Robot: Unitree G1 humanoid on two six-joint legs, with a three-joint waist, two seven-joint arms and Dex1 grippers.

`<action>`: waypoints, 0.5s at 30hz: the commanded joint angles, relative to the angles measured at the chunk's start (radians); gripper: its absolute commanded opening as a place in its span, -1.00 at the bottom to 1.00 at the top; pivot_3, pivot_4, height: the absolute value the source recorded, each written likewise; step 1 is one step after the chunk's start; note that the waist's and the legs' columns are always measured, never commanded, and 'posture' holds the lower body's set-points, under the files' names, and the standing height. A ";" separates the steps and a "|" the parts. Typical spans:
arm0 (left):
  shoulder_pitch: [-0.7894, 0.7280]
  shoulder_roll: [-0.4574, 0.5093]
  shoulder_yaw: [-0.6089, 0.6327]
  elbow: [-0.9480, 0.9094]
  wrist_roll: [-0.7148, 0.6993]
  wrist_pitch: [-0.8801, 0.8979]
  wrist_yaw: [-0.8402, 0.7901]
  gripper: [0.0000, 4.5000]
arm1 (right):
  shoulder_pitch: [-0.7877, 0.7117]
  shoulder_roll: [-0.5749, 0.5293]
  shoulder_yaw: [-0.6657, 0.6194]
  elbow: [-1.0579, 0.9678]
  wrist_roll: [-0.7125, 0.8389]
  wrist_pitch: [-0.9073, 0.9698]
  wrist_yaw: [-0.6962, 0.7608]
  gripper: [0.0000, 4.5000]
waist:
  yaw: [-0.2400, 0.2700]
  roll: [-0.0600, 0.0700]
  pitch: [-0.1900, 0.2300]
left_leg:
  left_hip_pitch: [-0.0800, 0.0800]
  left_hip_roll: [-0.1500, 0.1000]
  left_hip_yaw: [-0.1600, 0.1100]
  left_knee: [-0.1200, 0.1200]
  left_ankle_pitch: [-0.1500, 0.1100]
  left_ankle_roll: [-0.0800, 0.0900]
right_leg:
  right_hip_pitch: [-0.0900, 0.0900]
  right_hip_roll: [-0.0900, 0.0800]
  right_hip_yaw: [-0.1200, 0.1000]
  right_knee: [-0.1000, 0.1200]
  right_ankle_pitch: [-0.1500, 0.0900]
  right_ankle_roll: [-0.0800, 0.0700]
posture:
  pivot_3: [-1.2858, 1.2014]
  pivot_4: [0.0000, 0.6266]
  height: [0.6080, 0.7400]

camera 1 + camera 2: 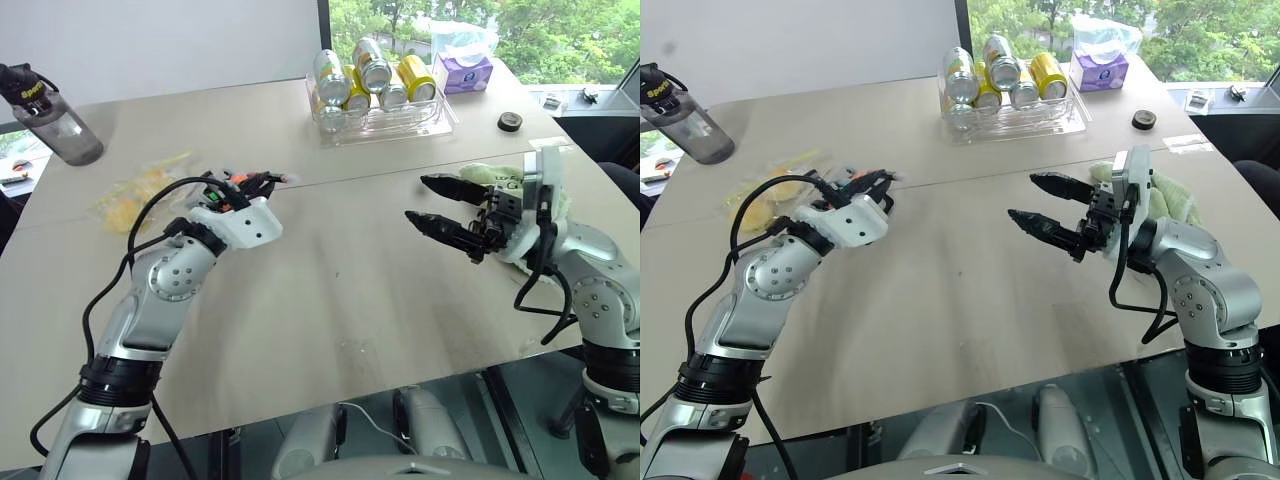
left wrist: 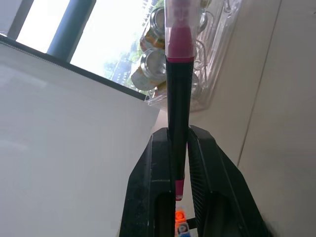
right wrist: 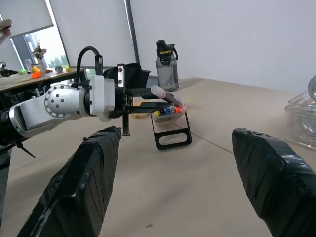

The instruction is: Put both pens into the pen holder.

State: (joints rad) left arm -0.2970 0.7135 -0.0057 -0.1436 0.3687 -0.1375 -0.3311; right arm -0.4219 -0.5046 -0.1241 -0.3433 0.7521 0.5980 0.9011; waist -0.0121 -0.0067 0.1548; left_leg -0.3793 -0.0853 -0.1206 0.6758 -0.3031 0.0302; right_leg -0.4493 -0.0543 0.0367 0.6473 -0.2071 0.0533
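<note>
My left hand (image 2: 180, 170) was closed on one pen (image 2: 178, 89), the one with pink ends, and held it in the air just above the holder (image 3: 170, 129). The holder stood on the counter (image 1: 340, 300) under this hand, with its black loop frame resting on the surface and coloured marker tips inside. I could see only this one pen; I could not tell where the second one was.

My right hand (image 1: 432, 203) was open and held nothing, its two fingers wide apart above the counter, well apart from the holder. The counter between my hands was bare.

Around them stood other things: one clear tray (image 1: 385, 120) with about six cans at the far side, one tissue box (image 1: 464, 72) beside it, one dark bottle (image 1: 50, 115) at the far left, one small roll of tape (image 1: 511, 121), a yellow bag (image 1: 135, 190) near the holder, and a green cloth (image 1: 1170, 195) behind my right hand.
</note>
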 commanded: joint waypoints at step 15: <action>0.037 0.004 0.067 -0.029 0.076 0.077 0.043 -1.00 | -0.010 0.002 0.004 -0.011 0.015 -0.045 0.017 0.70 | 0.001 0.000 0.000 | 0.000 0.000 0.000 0.001 0.000 0.000 | 0.000 0.000 0.000 0.000 0.000 0.000 | 0.03 -0.52 0.99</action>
State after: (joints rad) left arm -0.2575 0.7132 0.0315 -0.1568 0.4408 -0.0527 -0.3068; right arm -0.4311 -0.5027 -0.1133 -0.3340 0.7511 0.5773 0.9111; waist -0.0112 -0.0067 0.1548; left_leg -0.3794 -0.0853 -0.1208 0.6764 -0.3031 0.0302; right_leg -0.4492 -0.0543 0.0363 0.6478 -0.2071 0.0533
